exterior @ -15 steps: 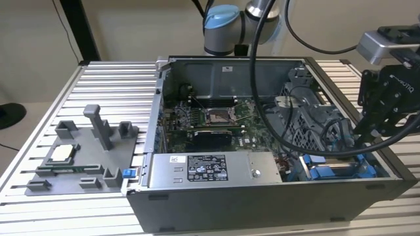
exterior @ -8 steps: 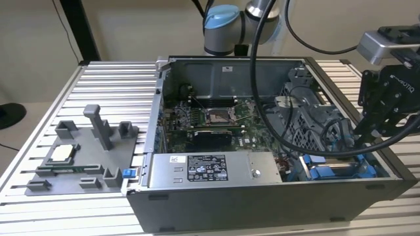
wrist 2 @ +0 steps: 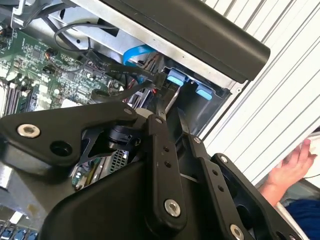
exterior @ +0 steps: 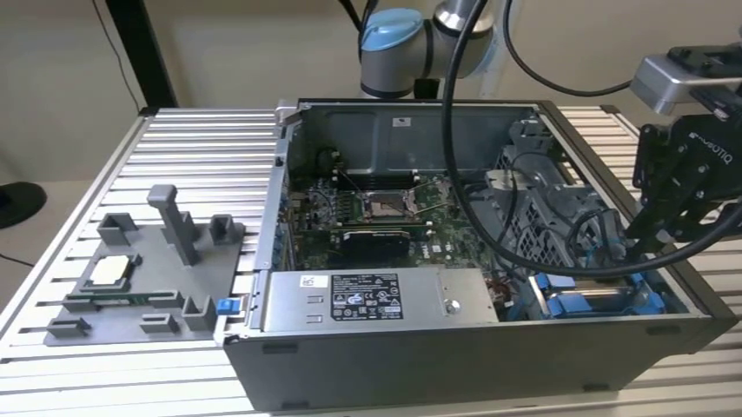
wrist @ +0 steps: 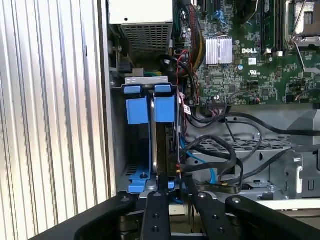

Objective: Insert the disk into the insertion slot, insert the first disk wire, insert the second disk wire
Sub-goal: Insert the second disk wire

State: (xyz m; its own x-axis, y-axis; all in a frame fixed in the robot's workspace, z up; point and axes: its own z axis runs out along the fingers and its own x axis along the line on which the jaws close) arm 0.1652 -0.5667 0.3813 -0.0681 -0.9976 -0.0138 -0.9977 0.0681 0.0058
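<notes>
1. Exterior view: the gripper (exterior: 632,254) reaches down into the open computer case (exterior: 464,369), at the corner to the exterior view's right of the grey power supply box (exterior: 365,300).
2. In the first wrist view, the disk (wrist: 167,150) stands on edge inside the insertion slot (wrist: 116,145), with black cables (wrist: 220,150) looping just beside it.
3. In the second wrist view, the fingers (wrist 2: 162,150) are drawn nearly together and appear to pinch a disk wire's plug.
4. A person's hand (wrist 2: 292,165) rests beyond the slatted table (wrist 2: 280,90).
</notes>
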